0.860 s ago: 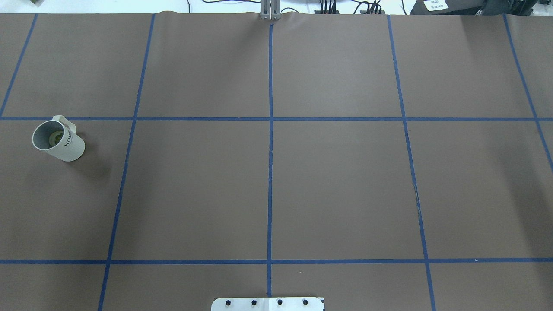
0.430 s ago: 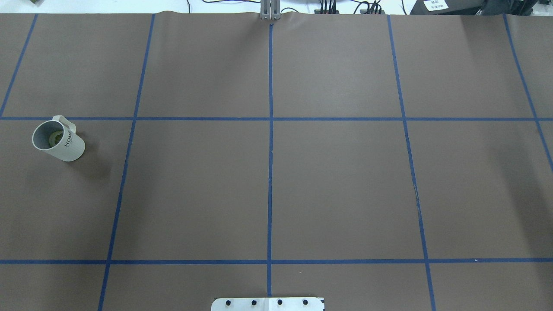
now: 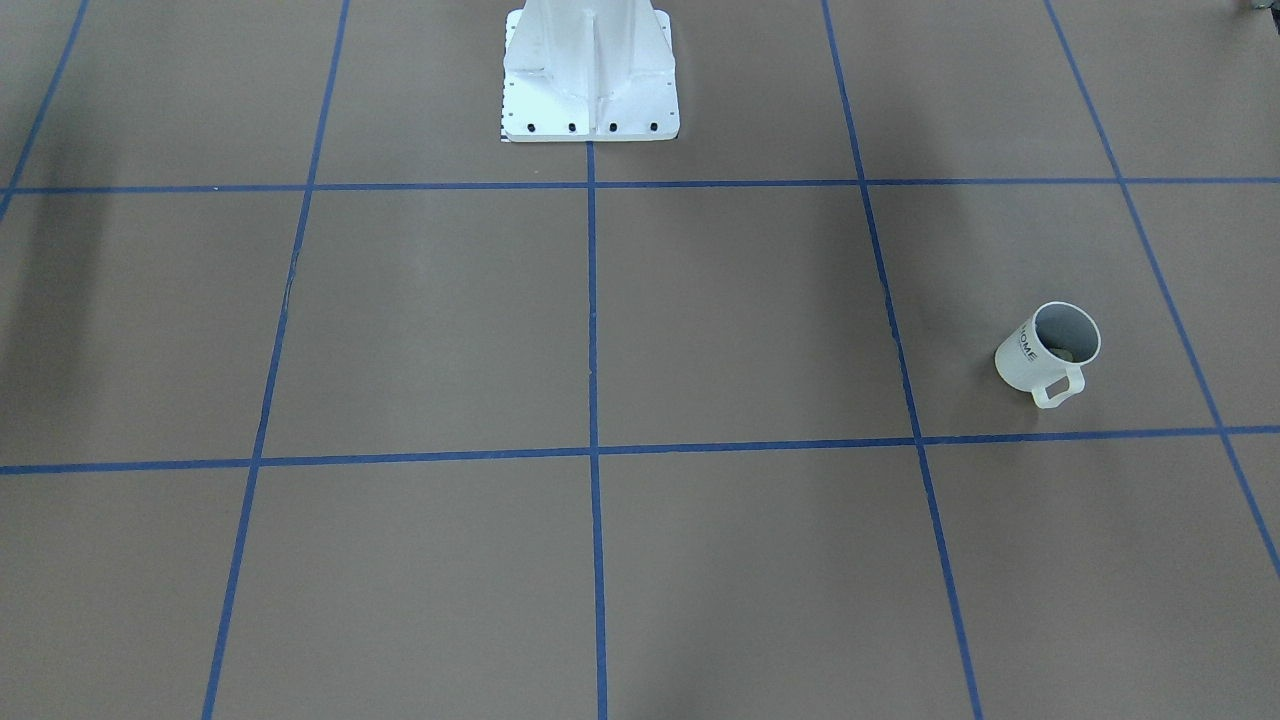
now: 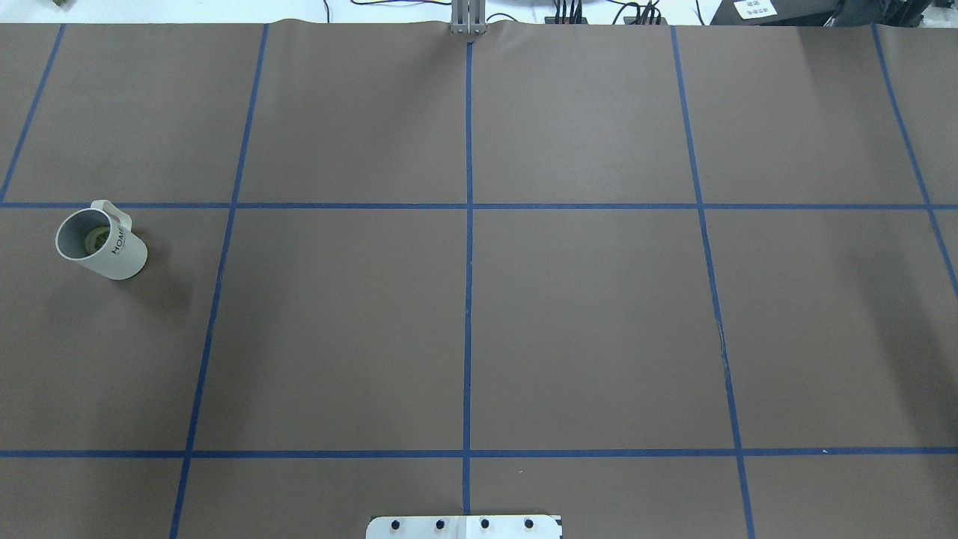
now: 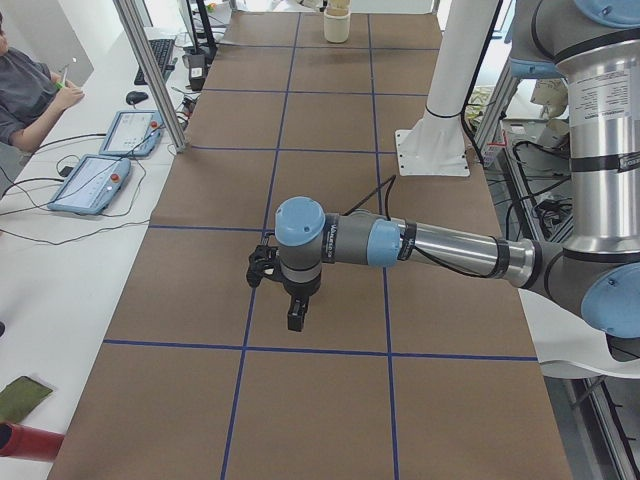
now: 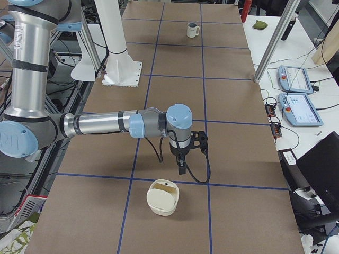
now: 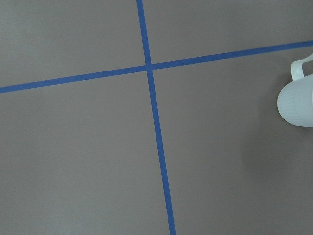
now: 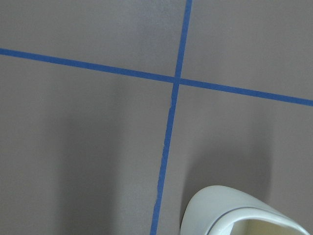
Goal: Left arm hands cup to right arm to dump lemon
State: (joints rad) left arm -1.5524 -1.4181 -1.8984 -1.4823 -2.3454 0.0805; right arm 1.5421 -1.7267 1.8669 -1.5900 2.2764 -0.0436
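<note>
Upright cup with lemon inside

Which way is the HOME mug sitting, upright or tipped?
Upright. The cup stands on its base on the table, with its open mouth facing up in both the overhead and front views.

A white smooth ceramic mug lettered "HOME" is pictured upright near the left end of the brown papered table, its handle turned away from the robot, with a yellowish lemon piece inside. The grey-silver left arm and right arm are stretched out above the table.
</note>
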